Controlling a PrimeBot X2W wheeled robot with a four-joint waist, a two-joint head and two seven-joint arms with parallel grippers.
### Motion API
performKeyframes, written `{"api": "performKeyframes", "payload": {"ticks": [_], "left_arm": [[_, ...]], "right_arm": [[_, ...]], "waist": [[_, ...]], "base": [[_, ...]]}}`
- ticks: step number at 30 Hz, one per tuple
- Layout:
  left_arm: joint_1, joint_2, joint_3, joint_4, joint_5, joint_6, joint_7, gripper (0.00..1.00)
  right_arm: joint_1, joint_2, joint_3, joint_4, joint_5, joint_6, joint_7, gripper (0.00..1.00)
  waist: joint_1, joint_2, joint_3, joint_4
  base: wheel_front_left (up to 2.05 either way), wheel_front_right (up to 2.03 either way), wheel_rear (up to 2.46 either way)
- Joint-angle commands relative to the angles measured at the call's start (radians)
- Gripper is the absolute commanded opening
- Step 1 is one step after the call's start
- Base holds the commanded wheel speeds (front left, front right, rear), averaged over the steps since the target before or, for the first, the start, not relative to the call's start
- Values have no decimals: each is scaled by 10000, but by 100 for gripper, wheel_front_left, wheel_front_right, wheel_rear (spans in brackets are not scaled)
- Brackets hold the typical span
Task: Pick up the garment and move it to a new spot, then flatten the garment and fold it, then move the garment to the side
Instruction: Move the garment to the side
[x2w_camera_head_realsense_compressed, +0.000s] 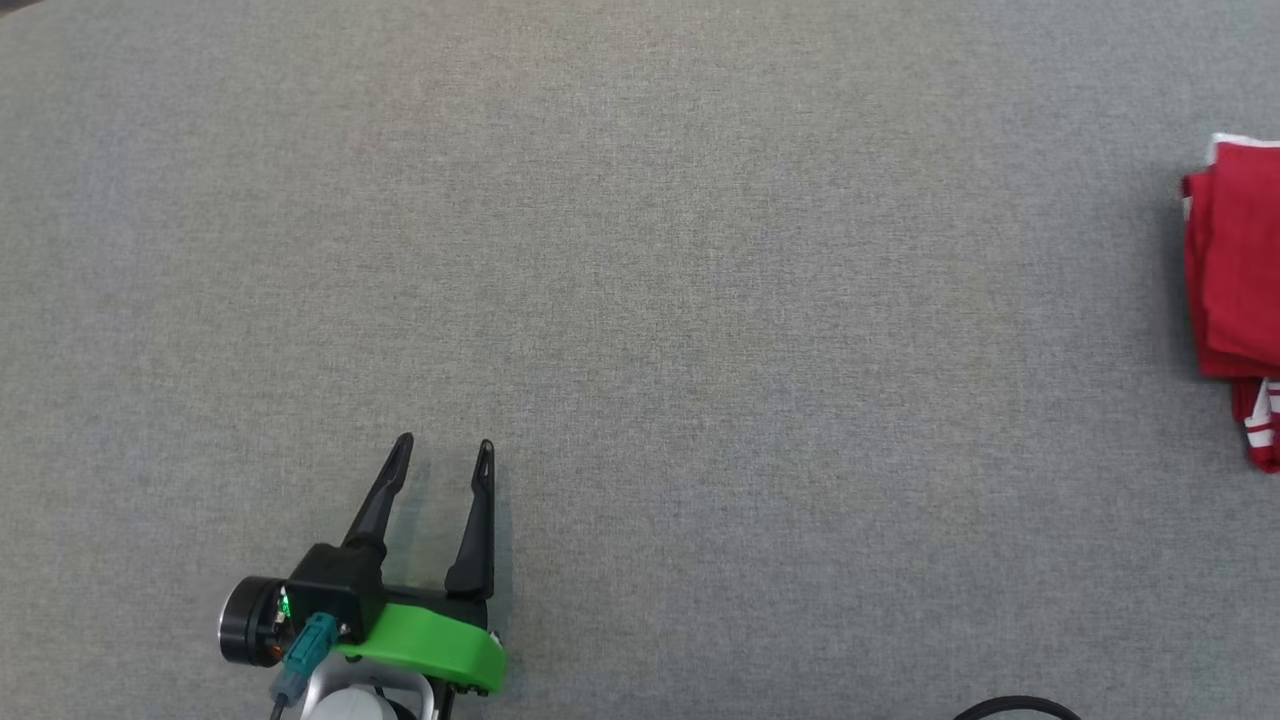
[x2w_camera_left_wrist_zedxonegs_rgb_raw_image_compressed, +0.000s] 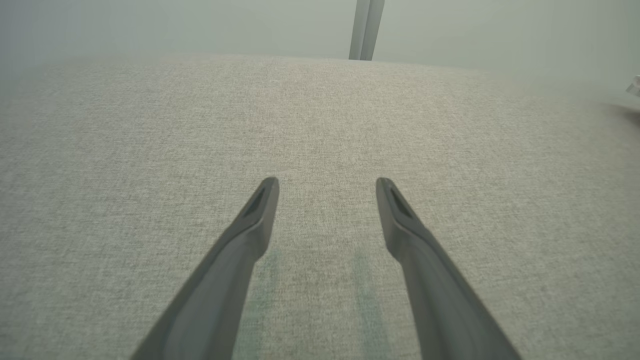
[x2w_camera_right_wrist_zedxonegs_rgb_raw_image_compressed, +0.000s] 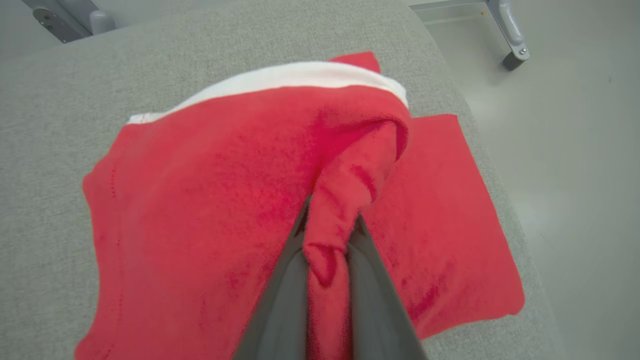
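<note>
Gripping side: your right gripper (x2w_camera_right_wrist_zedxonegs_rgb_raw_image_compressed: 332, 215) has its two fingers pressed together on a bunched ridge of red cloth, which rises between them out of the top layer.
Garment: the garment (x2w_camera_right_wrist_zedxonegs_rgb_raw_image_compressed: 200, 200) lies folded in a flat red stack on the grey fabric surface (x2w_camera_right_wrist_zedxonegs_rgb_raw_image_compressed: 60, 125), and a white band (x2w_camera_right_wrist_zedxonegs_rgb_raw_image_compressed: 280, 75) runs along its far edge in the right wrist view.
Where to find it: look to the far right edge of your head view, where the frame cuts the stack off and the red-white striped trim (x2w_camera_head_realsense_compressed: 1262, 425) shows at its near end.
Nearby edge: in the right wrist view the stack sits close to the rim of the surface, with pale floor (x2w_camera_right_wrist_zedxonegs_rgb_raw_image_compressed: 575, 175) and a metal leg (x2w_camera_right_wrist_zedxonegs_rgb_raw_image_compressed: 510, 35) beyond it.
Left gripper: your left gripper (x2w_camera_head_realsense_compressed: 445, 442) has its fingers spread apart with nothing between them. It sits low over bare fabric at the lower left of the head view, well apart from the garment.
Left contact: its tips are clear of the surface.
Left mount: a green bracket (x2w_camera_head_realsense_compressed: 430, 645) sits behind the fingers.
</note>
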Motion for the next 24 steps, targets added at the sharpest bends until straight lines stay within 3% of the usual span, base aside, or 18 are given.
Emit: {"api": "performKeyframes", "payload": {"ticks": [1,2,3,5,12,18,24], "left_arm": [[37,26,80,12,24,-34,-24,100],[19,24,96,20,32,-54,-25,100],[-8,24,100,28,31,-60,-24,100],[-80,24,92,105,7,-77,-25,100],[-4,27,157,425,-507,34,-25,100],[415,29,595,552,-1017,142,-24,100],[753,26,1101,582,-1240,296,-24,100]], "right_arm": [[108,-65,-45,89,-386,-2,-174,1],[160,-58,-57,161,-772,-2,-398,43],[138,-4,-138,213,-1144,-3,-772,99],[90,178,-342,400,-1863,-5,-1508,100],[135,480,470,420,-3283,-8,-3790,100],[1000,1457,757,-925,-2459,-7,-6656,100],[3297,2275,1539,-2215,-2197,-10,-8576,100]], "waist": [[-1,117,40,55],[-1,117,54,66],[-1,117,69,72],[-1,117,86,69],[-1,117,-216,-174],[-1,117,-1082,-414],[-1,117,-1896,-455]], "base": [[0,0,0],[0,0,0],[0,0,0],[0,0,0],[0,0,0],[0,0,0],[0,0,0]]}}
